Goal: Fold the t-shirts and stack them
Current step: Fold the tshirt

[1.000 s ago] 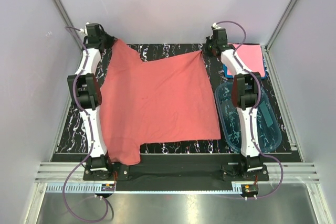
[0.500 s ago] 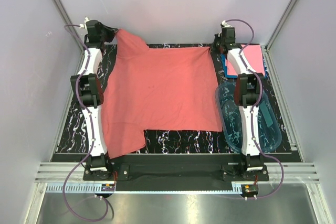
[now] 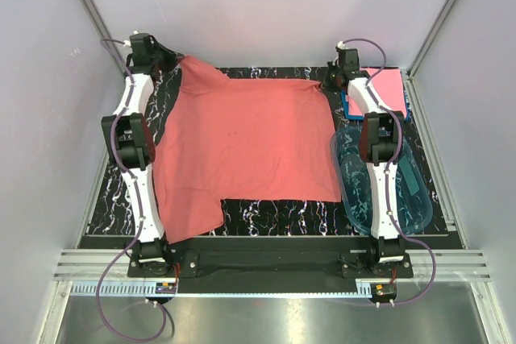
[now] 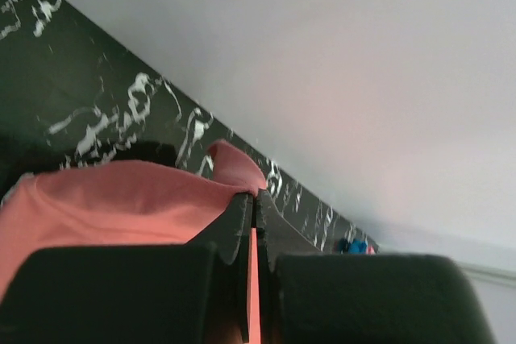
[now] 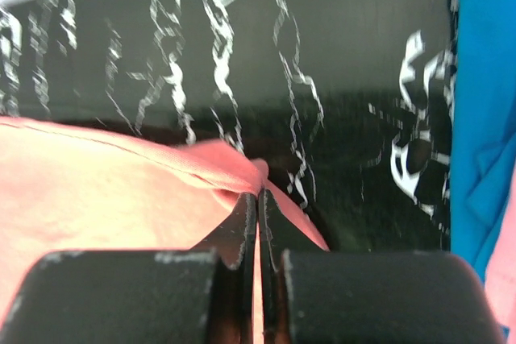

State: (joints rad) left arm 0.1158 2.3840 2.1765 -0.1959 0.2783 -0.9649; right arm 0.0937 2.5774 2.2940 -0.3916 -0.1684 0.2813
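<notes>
across the dark marbled table, a coral tee stretched between two grippers

on the black, white-veined table [image 3: 266, 217] a coral-red t-shirt [image 3: 246, 142] lies spread almost flat, covering most of the middle, with one short sleeve hanging toward the near left edge. to its right sits a clear blue plastic tub [image 3: 421, 199], the right arm reaching over it. at the far right corner a folded pink t-shirt [image 3: 387, 86] rests on a folded blue t-shirt [image 5: 484, 118]. the left gripper [image 4: 254, 207] is clamped on the tee's far left corner, cloth pinched between its closed jaws. the right gripper [image 5: 260, 199] is likewise closed on the far right corner, just beside the folded pair.
</notes>
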